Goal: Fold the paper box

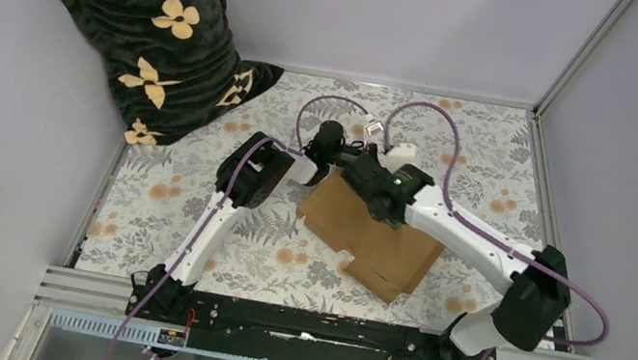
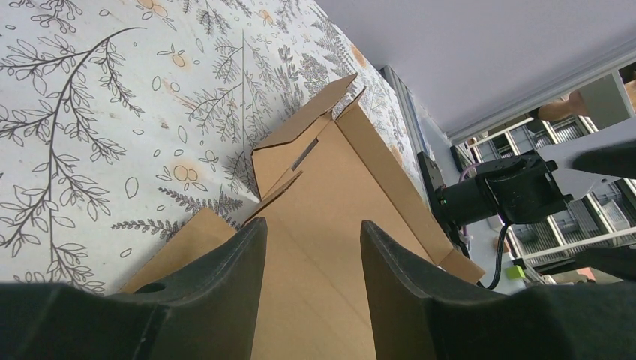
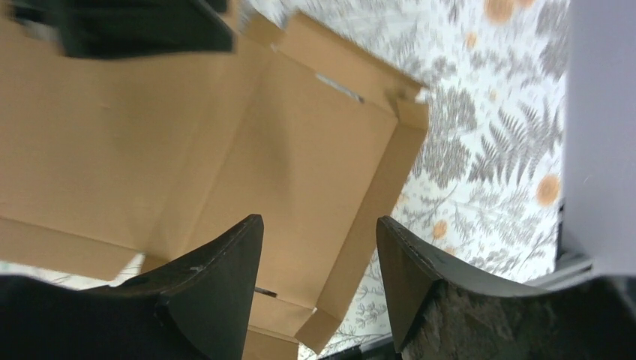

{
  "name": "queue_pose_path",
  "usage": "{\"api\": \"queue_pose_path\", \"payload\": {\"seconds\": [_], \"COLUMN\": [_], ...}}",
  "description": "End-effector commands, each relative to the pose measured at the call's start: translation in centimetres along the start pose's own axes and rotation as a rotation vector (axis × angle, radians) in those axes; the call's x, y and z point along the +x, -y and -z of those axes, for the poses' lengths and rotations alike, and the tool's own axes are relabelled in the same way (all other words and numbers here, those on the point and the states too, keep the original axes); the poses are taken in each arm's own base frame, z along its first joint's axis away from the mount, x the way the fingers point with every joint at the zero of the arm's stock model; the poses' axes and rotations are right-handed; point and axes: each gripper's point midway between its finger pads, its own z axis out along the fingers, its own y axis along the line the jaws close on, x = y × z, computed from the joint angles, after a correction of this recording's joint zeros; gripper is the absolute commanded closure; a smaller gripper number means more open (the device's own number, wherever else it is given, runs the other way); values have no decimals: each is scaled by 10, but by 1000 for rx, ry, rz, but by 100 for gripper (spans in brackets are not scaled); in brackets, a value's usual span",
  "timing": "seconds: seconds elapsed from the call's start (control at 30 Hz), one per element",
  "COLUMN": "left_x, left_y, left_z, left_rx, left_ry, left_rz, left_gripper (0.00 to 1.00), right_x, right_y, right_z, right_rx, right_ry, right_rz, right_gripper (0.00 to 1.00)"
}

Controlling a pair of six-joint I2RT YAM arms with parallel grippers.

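On table [image 1: 191,217], paper box [image 1: 382,249] partly folded.

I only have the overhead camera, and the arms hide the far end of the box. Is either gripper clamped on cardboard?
Observer: Not the left gripper. Its wrist camera shows it open, with the box lying beyond it and nothing pinched.
Operator: And the right?
Observer: The right gripper is open too, above the box's big panel.
Operator: Any flaps standing up?
Observer: Yes. The left wrist view shows an end flap with a slot, tilted upward.
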Motion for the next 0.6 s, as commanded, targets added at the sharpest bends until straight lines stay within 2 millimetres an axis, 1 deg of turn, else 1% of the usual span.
{"api": "queue_pose_path", "payload": {"seconds": [0.0,0.07,0.13,0.17,0.2,0.27,0.33,0.37,0.4,0.43,0.57], "left_x": [-3,-6,-13,-20,-25,-28,-24,-25,-19,-16,1], "left_y": [-5,-4,-4,0,0,-5,-9,-10,-12,-10,-5], "left_z": [0,6,14,18,21,28,37,41,46,50,63], "left_rx": [-12,-22,-55,-71,-93,-170,-260,-310,-353,-381,-460], "left_ry": [18,40,71,86,101,103,94,92,81,79,70], "left_rz": [-22,-15,-15,-24,-36,-17,2,2,19,22,63], "left_gripper": [44,44,44,44,44,45,45,46,46,46,47], "right_x": [37,52,63,70,73,81,85,86,87,88,88], "right_y": [12,20,25,29,30,34,38,39,42,43,49], "right_z": [-26,-37,-43,-47,-48,-51,-54,-55,-56,-57,-63], "right_rx": [-53,-60,-61,-45,-38,-28,-18,-15,-11,-12,-26], "right_ry": [-120,-151,-166,-180,-186,-198,-196,-195,-193,-190,-179], "right_rz": [-214,-274,-319,-329,-342,-368,-399,-417,-434,-450,-503], "right_gripper": [36,36,36,36,36,36,36,36,36,36,35]}}
